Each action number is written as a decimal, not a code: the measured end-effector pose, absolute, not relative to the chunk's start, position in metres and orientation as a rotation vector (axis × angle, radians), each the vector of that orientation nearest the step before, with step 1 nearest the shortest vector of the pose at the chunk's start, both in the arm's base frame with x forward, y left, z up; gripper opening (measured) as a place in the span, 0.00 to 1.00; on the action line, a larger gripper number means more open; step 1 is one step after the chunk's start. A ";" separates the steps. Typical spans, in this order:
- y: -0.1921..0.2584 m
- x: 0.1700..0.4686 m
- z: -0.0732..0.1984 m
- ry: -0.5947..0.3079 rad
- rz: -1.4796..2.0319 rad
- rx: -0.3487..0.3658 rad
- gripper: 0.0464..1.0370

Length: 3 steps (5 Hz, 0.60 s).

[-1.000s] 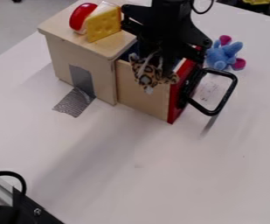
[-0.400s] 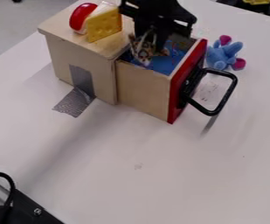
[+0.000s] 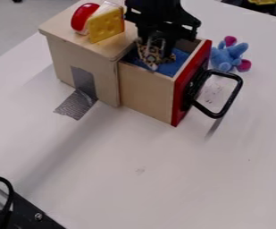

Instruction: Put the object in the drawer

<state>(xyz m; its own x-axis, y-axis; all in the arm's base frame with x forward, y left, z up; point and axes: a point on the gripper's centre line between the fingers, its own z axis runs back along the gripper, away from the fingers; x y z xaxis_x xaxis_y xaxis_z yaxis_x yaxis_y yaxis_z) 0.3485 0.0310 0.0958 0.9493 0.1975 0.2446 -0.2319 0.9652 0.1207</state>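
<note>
The black gripper point(image 3: 158, 44) hangs over the pulled-out drawer, its tips at the opening, shut on a leopard-print plush toy point(image 3: 151, 55). The toy dangles at the drawer's mouth over the blue lining, toward the cabinet side. The wooden drawer point(image 3: 146, 95) has a red front with a black handle and sticks out to the right of the wooden cabinet point(image 3: 83, 60). Part of the drawer's inside is hidden behind the gripper and the toy.
A yellow cheese wedge point(image 3: 106, 24) and a red round toy point(image 3: 84, 17) rest on the cabinet top. Right of the drawer lies a blue and pink plush point(image 3: 227, 55). Grey tape point(image 3: 77, 104) joins the cabinet to the white table point(image 3: 116, 174). Black equipment stands at lower left.
The gripper and leopard-print toy have moved up in the view, from in front of the drawer's near wall to over its opening. The drawer has stayed still.
</note>
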 end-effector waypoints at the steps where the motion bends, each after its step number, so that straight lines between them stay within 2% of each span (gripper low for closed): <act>1: 0.027 0.353 0.101 -0.249 0.221 0.129 0.91; 2: 0.020 0.358 0.110 -0.253 0.195 0.119 0.96; 3: 0.013 0.355 0.138 -0.298 0.170 0.104 0.96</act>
<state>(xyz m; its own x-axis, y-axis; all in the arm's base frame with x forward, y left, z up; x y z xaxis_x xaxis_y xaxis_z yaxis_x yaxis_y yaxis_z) 0.3547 0.0134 0.1382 0.9419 0.1510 0.3001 -0.1816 0.9804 0.0766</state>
